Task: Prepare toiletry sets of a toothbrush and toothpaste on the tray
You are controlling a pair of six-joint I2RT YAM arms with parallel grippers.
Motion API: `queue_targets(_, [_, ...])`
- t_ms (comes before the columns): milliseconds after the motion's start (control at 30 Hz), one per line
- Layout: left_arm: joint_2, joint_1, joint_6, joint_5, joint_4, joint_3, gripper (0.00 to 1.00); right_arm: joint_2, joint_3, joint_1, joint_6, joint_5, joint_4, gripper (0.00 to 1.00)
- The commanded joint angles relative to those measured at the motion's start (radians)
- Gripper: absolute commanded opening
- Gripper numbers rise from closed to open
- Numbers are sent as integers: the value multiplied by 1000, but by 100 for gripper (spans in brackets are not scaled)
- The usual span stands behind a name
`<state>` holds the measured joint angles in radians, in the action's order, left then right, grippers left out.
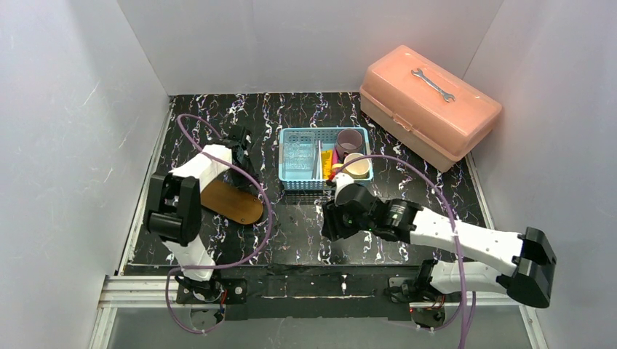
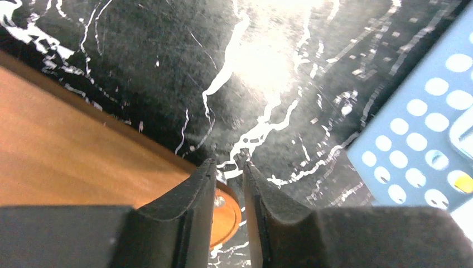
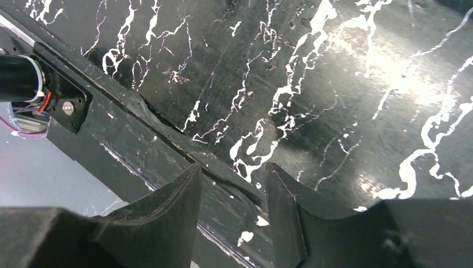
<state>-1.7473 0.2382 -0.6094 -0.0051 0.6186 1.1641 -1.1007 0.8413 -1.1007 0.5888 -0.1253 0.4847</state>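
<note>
The brown wooden tray (image 1: 236, 203) lies flat at the left, partly under my left arm. In the left wrist view its rounded end (image 2: 83, 156) lies just left of and below my fingers. The light-blue basket (image 1: 291, 178) holds a thin pale toothbrush (image 1: 319, 161), a yellow-orange toothpaste tube (image 1: 327, 161) and a magenta tube edge (image 1: 335, 155). My left gripper (image 1: 240, 139) (image 2: 228, 163) hangs low over the table between tray and basket, its jaws a narrow gap apart and empty. My right gripper (image 1: 329, 222) (image 3: 233, 166) is open and empty, in front of the basket near the table's front edge.
Inside the basket are a clear square container (image 1: 298, 156), a mauve cup (image 1: 349, 139) and a cream cup (image 1: 356, 166). A peach toolbox (image 1: 429, 102) with a wrench on its lid stands at the back right. The basket wall (image 2: 424, 145) is at the right of the left wrist view.
</note>
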Motion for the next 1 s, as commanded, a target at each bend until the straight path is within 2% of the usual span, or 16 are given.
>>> queue_targets(0, [147,5,12,32,46,-7,26,-84,33,-67,87,-100,-137,54])
queue_targets(333, [434,5,83,22,142,-17,40,-291,117,-118,150,-121,-282,56])
queue_targets(600, [676,5,120,26,162,-105,51,-473,250,-134,167,-150,-311,59])
queue_targets(833, [852,6,150,104,144,-192,60,-630,406,-134,178,-183,-294,59])
queue_targets(967, [963,6,163,84,141,-239,66,-709,468,-134,216,-209,-289,60])
